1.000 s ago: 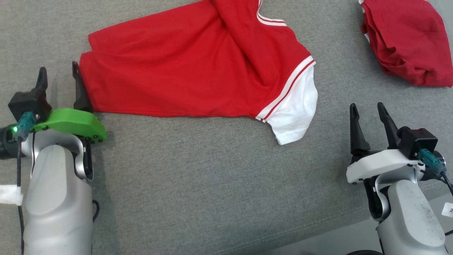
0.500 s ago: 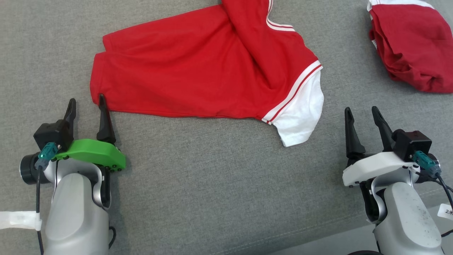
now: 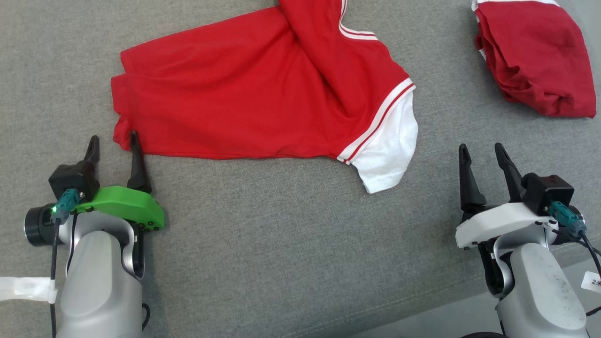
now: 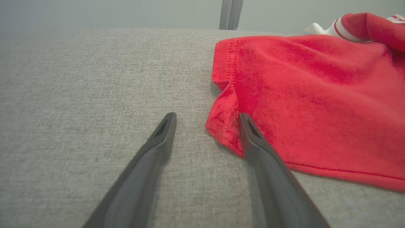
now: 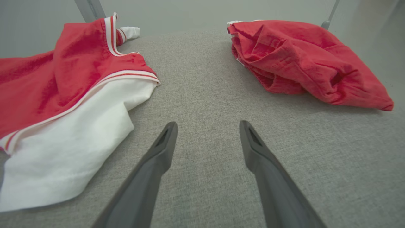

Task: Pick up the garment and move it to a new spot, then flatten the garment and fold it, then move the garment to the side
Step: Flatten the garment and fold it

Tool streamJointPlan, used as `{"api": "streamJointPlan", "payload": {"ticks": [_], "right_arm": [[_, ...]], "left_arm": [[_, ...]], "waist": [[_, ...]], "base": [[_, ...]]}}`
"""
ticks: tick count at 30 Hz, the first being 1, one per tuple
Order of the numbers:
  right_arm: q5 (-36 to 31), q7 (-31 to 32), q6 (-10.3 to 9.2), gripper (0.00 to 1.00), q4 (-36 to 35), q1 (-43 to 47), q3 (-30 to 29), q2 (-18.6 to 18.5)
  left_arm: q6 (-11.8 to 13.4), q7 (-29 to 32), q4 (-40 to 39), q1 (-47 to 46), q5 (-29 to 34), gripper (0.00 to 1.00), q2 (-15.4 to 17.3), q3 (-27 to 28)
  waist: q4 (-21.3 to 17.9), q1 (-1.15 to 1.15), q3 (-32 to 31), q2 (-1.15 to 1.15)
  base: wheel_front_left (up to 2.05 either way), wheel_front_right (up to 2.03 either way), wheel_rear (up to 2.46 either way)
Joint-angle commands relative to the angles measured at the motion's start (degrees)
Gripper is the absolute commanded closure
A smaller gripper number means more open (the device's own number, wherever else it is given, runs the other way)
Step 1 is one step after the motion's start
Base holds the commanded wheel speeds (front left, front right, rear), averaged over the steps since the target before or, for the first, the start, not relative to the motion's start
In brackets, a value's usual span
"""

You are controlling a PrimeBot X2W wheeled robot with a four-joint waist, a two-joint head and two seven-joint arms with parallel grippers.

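Red garment (image 3: 253,98) corner newly crumpled beside left gripper (image 3: 114,137)

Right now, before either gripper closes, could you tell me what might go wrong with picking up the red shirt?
The left gripper stands open with one finger at the bunched hem corner of the red shirt; closing may catch only a thin edge and slip. The right gripper is open, apart from the white sleeve, so a one-corner lift could crumple the shirt. The second red garment lies nearby; a move rightward might overlap it.
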Motion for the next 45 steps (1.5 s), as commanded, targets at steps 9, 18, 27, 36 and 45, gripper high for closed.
{"api": "streamJointPlan", "payload": {"ticks": [9, 18, 27, 36, 45], "right_arm": [[-0.11, -0.17, -0.09, 0.0, 0.5, 0.13, 0.14, -0.29], [0.14, -0.17, -0.09, 0.0, 0.42, 0.23, 0.13, -0.19], [0.44, -0.17, -0.09, 0.0, 1.21, 1.09, -0.18, -0.21], [0.48, -0.17, -0.09, 0.0, 3.0, 3.95, -0.22, -0.24], [0.78, -0.17, -0.09, 0.0, 4.07, 6.93, 0.04, 0.02]], "left_arm": [[-1.34, 0.11, 1.56, -0.35, -1.07, 0.54, -0.17, -3.56], [-1.58, 0.11, -0.33, 0.75, -3.2, 0.54, -0.1, -3.32], [-1.08, 0.07, -3.91, 2.65, -5.19, 1.0, 0.0, -2.55], [2.83, 0.07, -7.53, 11.45, -10.13, 1.0, 0.01, -5.15], [7.69, 0.07, -9.78, 21.64, -11.09, 1.0, 0.03, -5.9]], "waist": [[0.37, 0.0, -0.36, 0.0], [0.92, 0.0, -0.47, 0.0], [2.59, 0.0, -2.34, 0.0], [8.14, 0.0, -9.5, 0.0], [12.09, 0.0, -15.19, 0.0]], "base": [[0.0, 0.0, 0.0], [0.0, 0.0, 0.0], [0.0, 0.0, 0.0], [0.0, 0.0, 0.0], [0.0, 0.0, 0.0]]}}
